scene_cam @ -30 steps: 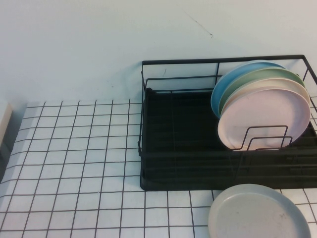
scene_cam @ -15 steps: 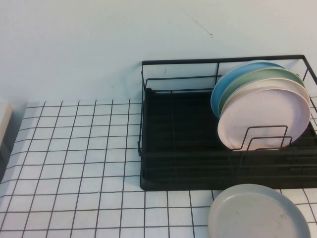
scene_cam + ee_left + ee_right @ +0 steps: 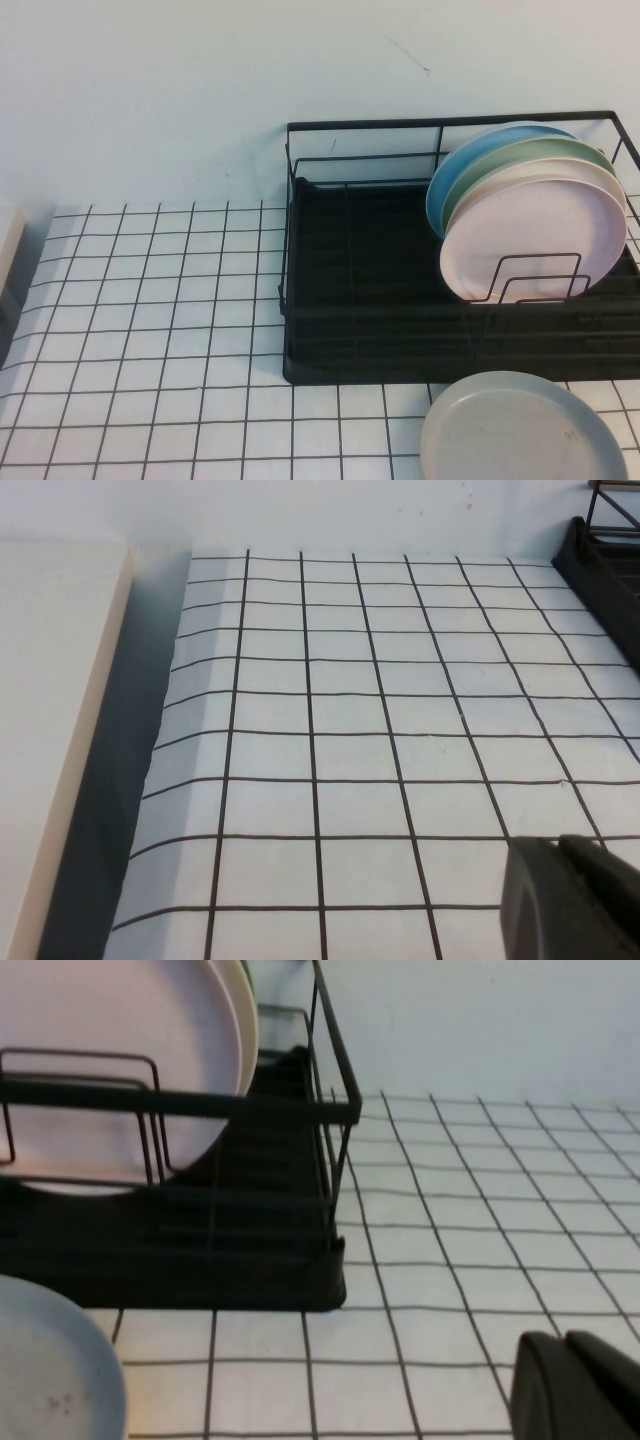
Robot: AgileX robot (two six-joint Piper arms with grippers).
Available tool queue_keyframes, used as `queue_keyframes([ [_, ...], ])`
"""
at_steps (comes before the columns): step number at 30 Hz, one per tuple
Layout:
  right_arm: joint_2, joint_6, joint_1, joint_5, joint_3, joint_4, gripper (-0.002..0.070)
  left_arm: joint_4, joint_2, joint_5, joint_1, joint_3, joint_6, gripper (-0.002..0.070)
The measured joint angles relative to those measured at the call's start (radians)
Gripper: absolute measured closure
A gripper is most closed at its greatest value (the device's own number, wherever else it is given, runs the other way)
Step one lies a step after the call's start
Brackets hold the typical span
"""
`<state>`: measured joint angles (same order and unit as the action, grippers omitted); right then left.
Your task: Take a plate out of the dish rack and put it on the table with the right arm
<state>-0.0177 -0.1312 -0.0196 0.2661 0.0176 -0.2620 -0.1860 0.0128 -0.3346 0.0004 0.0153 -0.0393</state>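
On the table: the plate (image 3: pixel 522 428) lies flat on the white gridded table (image 3: pixel 150 330), just in front of the dish rack's near edge, toward the right side; its pale grey face shows a few faint dark specks.
Same plate, right wrist view: only an arc of the plate (image 3: pixel 50 1375) shows at the edge, again just in front of the rack.
Dish rack: the black wire dish rack (image 3: pixel 360 300) stands at the back right of the table, against the pale wall.
Plates in the rack: a pale pink plate (image 3: pixel 530 235) leans at the front of a stack at the rack's right end, with a cream, a green and a blue plate (image 3: pixel 470 165) behind it.
Right gripper: the right gripper (image 3: pixel 580 1385) shows as a dark tip low over bare grid squares, beside the rack's end; its jaws are closed with nothing between them.
Left gripper: the left gripper (image 3: pixel 572 895) is a dark tip over the table's left part, well apart from the rack; whether its jaws stand wide or narrow I cannot tell, as only a corner shows.
Left edge: a pale block (image 3: pixel 50 730) sits beside the gridded sheet.
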Motion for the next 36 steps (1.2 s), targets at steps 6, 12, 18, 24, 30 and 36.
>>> queue_keyframes([
  [6, 0.011, 0.024, 0.000, 0.077, 0.009, 0.020, 0.0678, 0.000, 0.000, 0.000, 0.000, 0.000, 0.000, 0.0678],
  [12, 0.011, 0.047, 0.000, 0.090, 0.006, 0.041, 0.0678, 0.000, 0.000, 0.000, 0.000, 0.000, 0.000, 0.0678],
  [18, 0.011, 0.063, 0.000, 0.092, 0.005, 0.060, 0.0678, 0.000, 0.000, 0.000, 0.000, 0.000, 0.000, 0.0678],
  [24, 0.019, 0.067, 0.000, 0.092, 0.005, 0.094, 0.0678, 0.000, 0.000, 0.000, 0.000, 0.000, -0.004, 0.0678],
  [30, 0.030, 0.067, 0.000, 0.092, 0.005, 0.103, 0.0678, 0.000, 0.000, 0.000, 0.000, 0.000, -0.004, 0.0678],
  [36, 0.030, 0.069, 0.000, 0.092, 0.005, 0.107, 0.0678, 0.000, 0.000, 0.000, 0.000, 0.000, -0.004, 0.0678],
])
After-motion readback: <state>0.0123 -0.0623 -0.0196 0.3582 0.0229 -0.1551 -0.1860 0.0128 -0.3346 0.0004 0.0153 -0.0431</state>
